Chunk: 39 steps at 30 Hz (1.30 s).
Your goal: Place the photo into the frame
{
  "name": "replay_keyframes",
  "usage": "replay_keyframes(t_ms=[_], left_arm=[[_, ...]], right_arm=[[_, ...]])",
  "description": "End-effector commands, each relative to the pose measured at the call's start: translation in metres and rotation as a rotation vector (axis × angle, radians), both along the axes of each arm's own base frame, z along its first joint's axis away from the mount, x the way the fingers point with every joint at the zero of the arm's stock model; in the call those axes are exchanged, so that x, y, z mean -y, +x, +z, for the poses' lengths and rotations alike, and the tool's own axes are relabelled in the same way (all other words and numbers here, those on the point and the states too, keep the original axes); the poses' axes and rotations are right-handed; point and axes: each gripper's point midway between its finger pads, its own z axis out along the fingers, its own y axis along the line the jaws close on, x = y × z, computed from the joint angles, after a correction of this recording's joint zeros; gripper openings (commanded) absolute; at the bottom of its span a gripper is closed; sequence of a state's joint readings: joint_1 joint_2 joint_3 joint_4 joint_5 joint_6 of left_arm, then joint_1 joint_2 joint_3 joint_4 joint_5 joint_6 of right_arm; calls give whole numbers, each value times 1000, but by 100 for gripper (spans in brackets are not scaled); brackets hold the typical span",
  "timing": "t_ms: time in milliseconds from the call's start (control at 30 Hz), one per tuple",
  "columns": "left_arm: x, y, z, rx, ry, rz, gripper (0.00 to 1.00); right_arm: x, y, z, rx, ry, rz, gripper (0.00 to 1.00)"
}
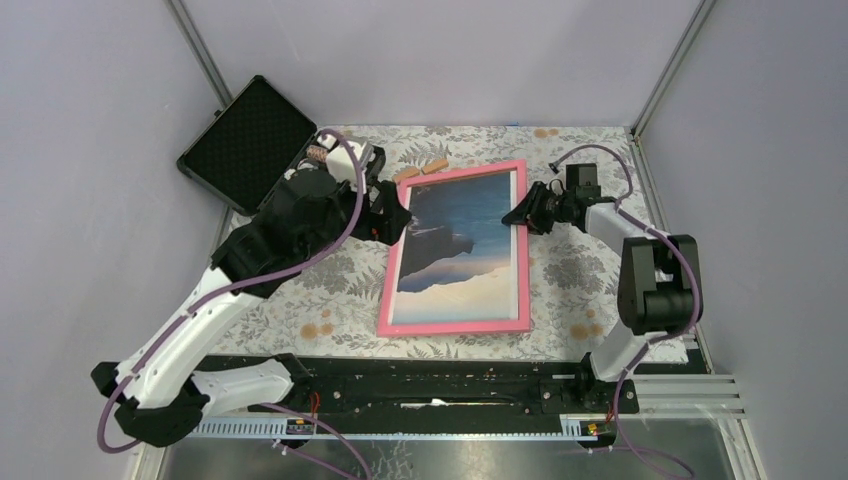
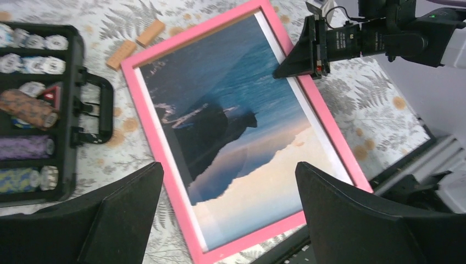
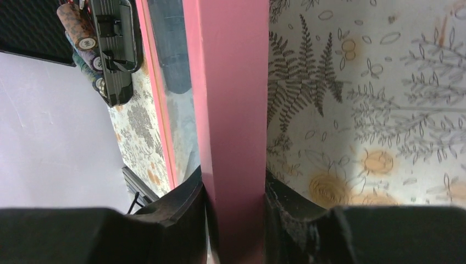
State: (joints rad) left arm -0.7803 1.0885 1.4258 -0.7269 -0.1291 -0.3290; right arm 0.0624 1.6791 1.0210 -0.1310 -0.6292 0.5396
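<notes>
Left end effector (image 2: pixel 229 170) splayed, right end effector (image 3: pixel 234 190) pinching.

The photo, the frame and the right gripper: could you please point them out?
photo (image 1: pixel 462 245), top external view, middle of the print.
frame (image 1: pixel 455 326), top external view, its near rail.
right gripper (image 1: pixel 516 214), top external view, between its fingertips at the right rail.

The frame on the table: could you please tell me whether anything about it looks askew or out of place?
Yes, slightly. The frame lies skewed on the table, and the photo seems off-centre in it: a pale strip shows along the right rail, which the right gripper pinches.
</notes>
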Motion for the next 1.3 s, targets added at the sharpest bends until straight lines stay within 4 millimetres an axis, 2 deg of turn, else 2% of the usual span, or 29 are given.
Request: replay_keyframes(t_ms=[0, 100, 200, 300, 333, 433, 500, 567, 633, 700, 767, 800, 833, 900, 967, 1100, 1167, 1267], left_arm=[[-23, 10, 10, 144, 25, 80, 98], [-29, 7, 7, 179, 13, 85, 99], [-38, 2, 8, 202, 0, 97, 99], [-47, -2, 8, 213, -10, 126, 99], [-50, -3, 10, 216, -15, 137, 99], [-55, -6, 13, 215, -33, 153, 99], [-56, -10, 18, 210, -50, 148, 99], [-57, -14, 24, 200, -69, 146, 99], [-59, -20, 34, 194, -94, 140, 99], [-63, -27, 45, 196, -123, 136, 99], [-66, -33, 57, 205, -153, 134, 99], [-68, -36, 66, 214, -171, 132, 99], [-71, -39, 76, 227, -193, 132, 99], [-76, -46, 95, 252, -231, 128, 99], [-82, -51, 114, 282, -266, 131, 99], [-100, -62, 152, 351, -343, 165, 99], [-111, -68, 168, 390, -376, 185, 99], [-132, -78, 186, 443, -424, 228, 99]], right_arm=[[6, -9, -42, -126, -78, 24, 1], [5, -7, -57, -148, -79, 44, 5], [14, -11, -69, -165, -147, 56, 15], [34, -16, -77, -187, -280, 25, 31], [39, -18, -78, -194, -309, 23, 40], [49, -19, -76, -210, -383, 14, 61], [56, -18, -68, -200, -449, 7, 71], [65, -18, -51, -178, -529, -11, 77], [70, -19, -24, -120, -636, -33, 85], [61, -24, 12, -38, -701, -33, 91], [38, -37, 54, 48, -693, 11, 94], [22, -46, 85, 124, -653, 26, 96], [3, -58, 111, 193, -598, 57, 99], [-28, -88, 163, 324, -461, 108, 100], [-45, -118, 212, 439, -295, 139, 100], [-33, -169, 285, 632, -116, 121, 100], [-18, -190, 312, 724, -76, 79, 100], [9, -217, 341, 841, -41, -14, 100]])
